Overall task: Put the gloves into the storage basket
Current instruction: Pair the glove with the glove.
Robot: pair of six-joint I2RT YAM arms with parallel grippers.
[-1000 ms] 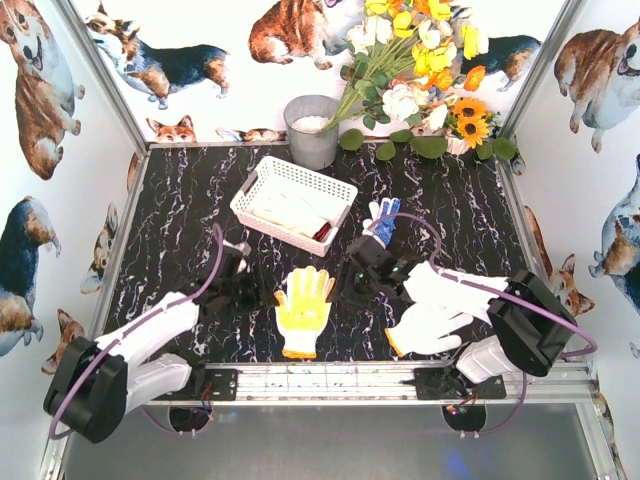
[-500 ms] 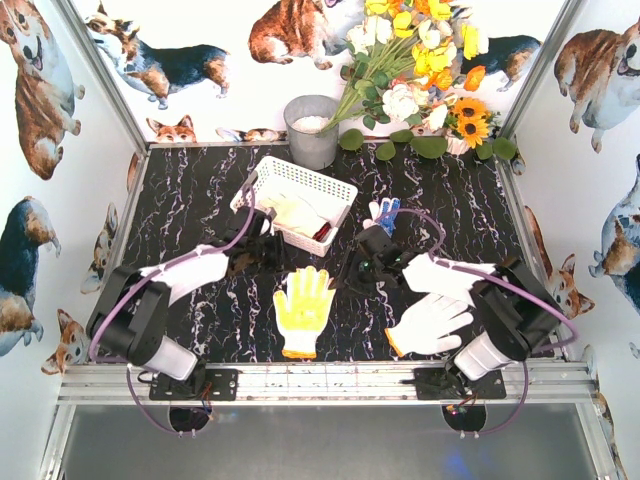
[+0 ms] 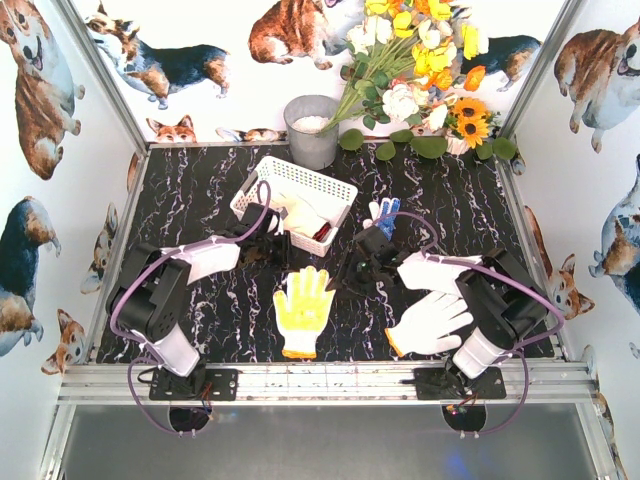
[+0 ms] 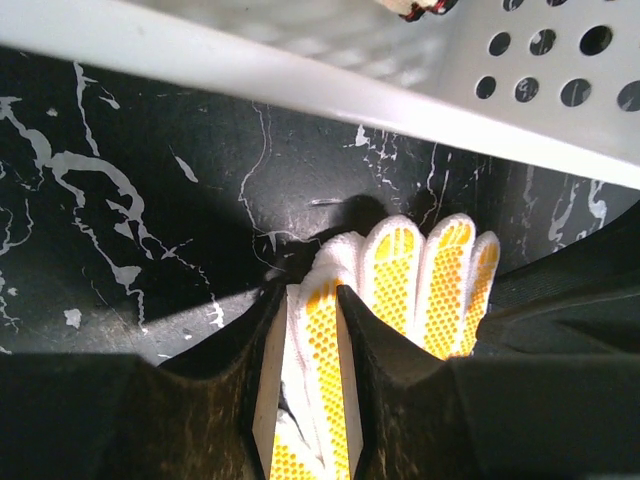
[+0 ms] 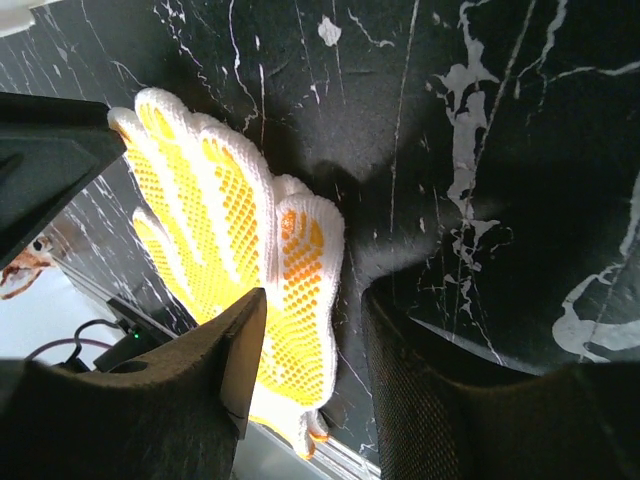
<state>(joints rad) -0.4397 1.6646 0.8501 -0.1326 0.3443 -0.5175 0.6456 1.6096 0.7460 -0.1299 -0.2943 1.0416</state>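
Gloves lay three on the black marbled worktop (image 3: 180,210), with at least one more in the white storage basket (image 3: 310,174). The left hand (image 4: 312,320), fingers a narrow gap apart and gripping nothing, hung close beside the basket's near wall. The fingertips of the yellow-dotted glove (image 3: 303,310) lay flat just ahead of it. The right hand (image 5: 312,300), moderately wide and unladen, faced that glove's edge from the opposite side. To the right of the right hand lay a white, orange-cuffed glove (image 3: 432,322), and beyond it a blue-palmed glove (image 3: 383,214). Open worktop stretched on the left hand's outer side. A cream, red-cuffed glove (image 3: 300,212) rested in the basket.
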